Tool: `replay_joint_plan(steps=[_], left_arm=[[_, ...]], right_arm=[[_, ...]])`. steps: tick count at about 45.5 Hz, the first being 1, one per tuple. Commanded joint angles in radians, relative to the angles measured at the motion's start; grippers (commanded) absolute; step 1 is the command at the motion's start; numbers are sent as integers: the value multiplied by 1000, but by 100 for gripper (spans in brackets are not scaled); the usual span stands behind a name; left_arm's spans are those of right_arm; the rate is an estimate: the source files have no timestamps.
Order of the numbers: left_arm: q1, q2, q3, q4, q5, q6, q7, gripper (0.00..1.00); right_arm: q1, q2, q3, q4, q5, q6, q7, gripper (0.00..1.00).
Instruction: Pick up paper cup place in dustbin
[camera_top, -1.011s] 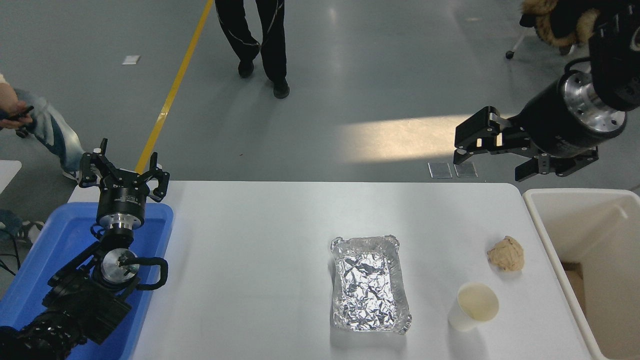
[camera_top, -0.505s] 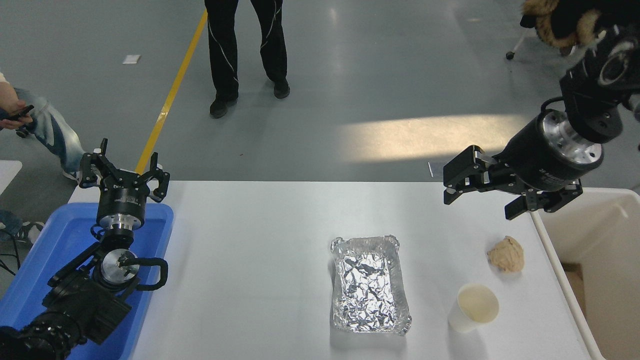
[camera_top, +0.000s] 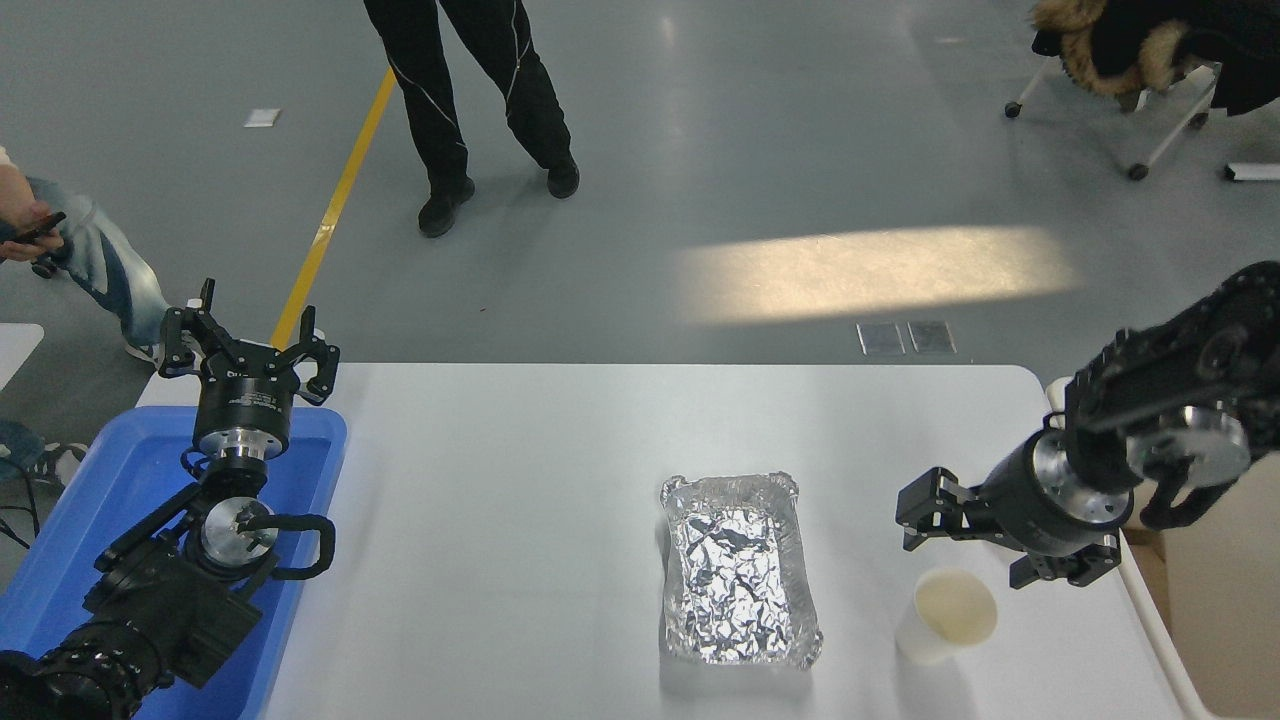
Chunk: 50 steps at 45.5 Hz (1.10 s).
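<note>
The white paper cup (camera_top: 946, 615) stands upright on the white table (camera_top: 520, 500) near its front right, cream inside. My right gripper (camera_top: 964, 549) is open and hangs above the cup's far side, fingers pointing down, not touching it. The off-white dustbin (camera_top: 1222, 620) stands off the table's right edge, partly hidden by my right arm. My left gripper (camera_top: 246, 350) is open and parked over the blue bin at the lower left.
A crinkled foil tray (camera_top: 740, 572) lies left of the cup. A blue plastic bin (camera_top: 120, 480) sits at the table's left end. The crumpled tan paper ball is hidden behind my right gripper. People stand on the floor beyond the table (camera_top: 470, 100).
My right gripper has come down and towards me from above the table's far right corner to above the cup's far side, covering the paper ball. A person at the far side walked left.
</note>
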<state>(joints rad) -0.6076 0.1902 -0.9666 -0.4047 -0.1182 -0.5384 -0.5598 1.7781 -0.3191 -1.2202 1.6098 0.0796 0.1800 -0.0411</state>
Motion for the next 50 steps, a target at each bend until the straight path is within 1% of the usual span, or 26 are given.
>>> replay_joint_plan(steps=[1, 11, 25, 32, 36, 37, 38, 39, 41, 42, 43, 50], left_arm=[[0, 0, 0, 0, 0, 0, 0, 99], [0, 0, 0, 1, 0, 0, 0, 99], [0, 0, 0, 0, 0, 0, 0, 99], [0, 0, 0, 0, 0, 0, 0, 99], [0, 0, 0, 0, 0, 0, 0, 99], [0, 0, -1, 1, 0, 0, 0, 99], [0, 0, 0, 0, 0, 0, 0, 99], [0, 0, 0, 1, 0, 0, 0, 99], [0, 0, -1, 0, 0, 0, 0, 99], [0, 0, 0, 0, 0, 0, 0, 99], [0, 0, 0, 0, 0, 0, 0, 99], [0, 0, 0, 0, 0, 0, 0, 99]], right_arm=[[-129, -35, 47, -27, -81, -76, -2, 99], [-204, -41, 47, -88, -132, -117, -3, 99], [-269, -69, 54, -160, -147, -122, -3, 99], [-335, -67, 85, -214, -152, -126, -3, 96], [-356, -69, 88, -231, -152, -126, -3, 83], [-359, -67, 90, -238, -150, -126, -3, 77], [-364, -67, 90, -245, -149, -126, -2, 69], [-368, -67, 90, -246, -147, -126, -2, 55], [-378, -69, 90, -248, -147, -120, -2, 23], [-379, -69, 90, -249, -147, -117, -2, 9], [-381, -69, 90, -249, -147, -117, -2, 0], [-385, -66, 90, -254, -146, -126, 0, 0]])
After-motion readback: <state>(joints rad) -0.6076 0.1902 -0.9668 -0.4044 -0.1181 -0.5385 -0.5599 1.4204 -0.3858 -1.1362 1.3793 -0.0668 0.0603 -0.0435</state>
